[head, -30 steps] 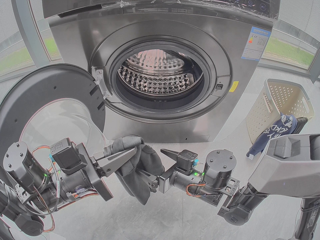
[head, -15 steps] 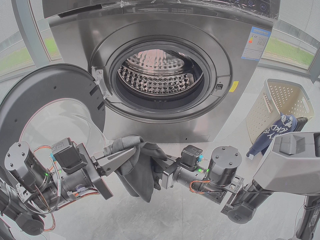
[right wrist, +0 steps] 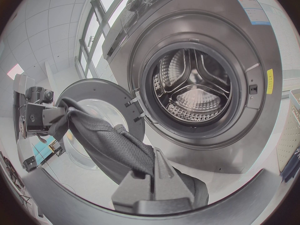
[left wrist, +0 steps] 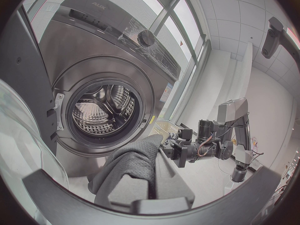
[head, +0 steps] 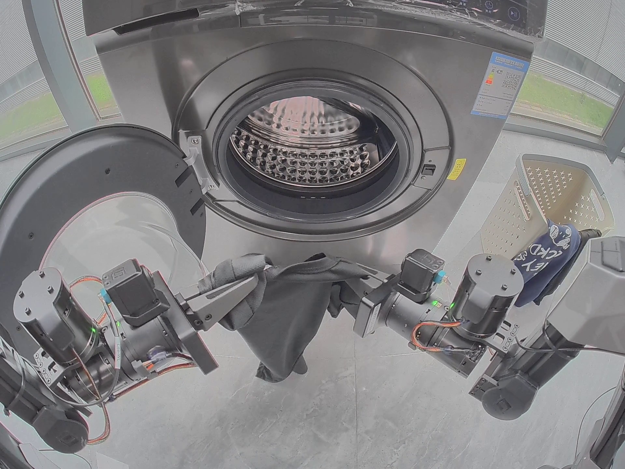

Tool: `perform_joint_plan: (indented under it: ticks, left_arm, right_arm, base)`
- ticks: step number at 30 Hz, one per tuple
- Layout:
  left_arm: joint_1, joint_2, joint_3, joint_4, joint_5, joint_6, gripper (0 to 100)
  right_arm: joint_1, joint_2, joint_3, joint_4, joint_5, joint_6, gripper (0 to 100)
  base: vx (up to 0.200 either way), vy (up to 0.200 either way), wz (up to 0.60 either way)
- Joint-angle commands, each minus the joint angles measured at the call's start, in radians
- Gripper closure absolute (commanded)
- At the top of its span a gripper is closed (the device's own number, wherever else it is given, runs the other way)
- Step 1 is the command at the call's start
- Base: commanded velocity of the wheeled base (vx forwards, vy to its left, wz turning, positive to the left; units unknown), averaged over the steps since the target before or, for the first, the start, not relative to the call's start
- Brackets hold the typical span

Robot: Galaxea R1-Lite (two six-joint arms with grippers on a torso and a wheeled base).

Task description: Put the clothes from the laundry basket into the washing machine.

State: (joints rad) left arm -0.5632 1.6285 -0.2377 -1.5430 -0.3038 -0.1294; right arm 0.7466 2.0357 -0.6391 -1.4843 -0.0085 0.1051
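Loading step: my left gripper (head: 252, 283) clamps one end of a dark grey mesh garment (head: 290, 317), my right gripper (head: 345, 286) the other, before the open silver washing machine (head: 146, 83). Next, I judge, open my left gripper and let the right hold it.

We see our left arm (head: 49, 311) as black cylindrical joints with round caps ringed by small screws. A boxy black block sits on the wrist, and orange cables loop at the joint's 6 o'clock beside a green light. Our right arm (head: 488, 288) matches, with a pale grey angular shell at 3 o'clock. Both carry grey wedge-shaped jaws.
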Motion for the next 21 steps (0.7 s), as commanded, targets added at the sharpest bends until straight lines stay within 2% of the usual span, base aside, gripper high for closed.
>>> perform_joint_plan:
  ticks: [1,12,13,17,21]
  left_arm:
    - [0.000,0.005,0.000,0.000,0.000,-0.001,100]
    - [-0.007,-0.001,0.009,-0.002,-0.012,0.001,100]
    - [-0.007,-0.001,0.009,-0.002,-0.014,0.001,0]
    - [-0.018,-0.004,0.057,0.000,-0.017,-0.018,0]
    - [-0.049,0.007,0.103,0.000,-0.021,-0.018,0]
  right_arm:
    - [-0.003,-0.040,0.003,0.001,-0.001,0.001,100]
    - [-0.004,-0.060,-0.011,0.007,-0.016,0.001,100]
    - [-0.004,-0.060,-0.011,0.007,-0.016,0.001,100]
    - [-0.019,-0.081,-0.045,0.010,-0.016,0.001,100]
    - [-0.026,-0.101,-0.082,0.018,-0.016,0.001,100]
  base:
    - [0.000,0.000,0.00]
    - [0.000,0.000,0.00]
    - [0.000,0.000,0.00]
    - [0.000,0.000,0.00]
    - [0.000,0.000,0.00]
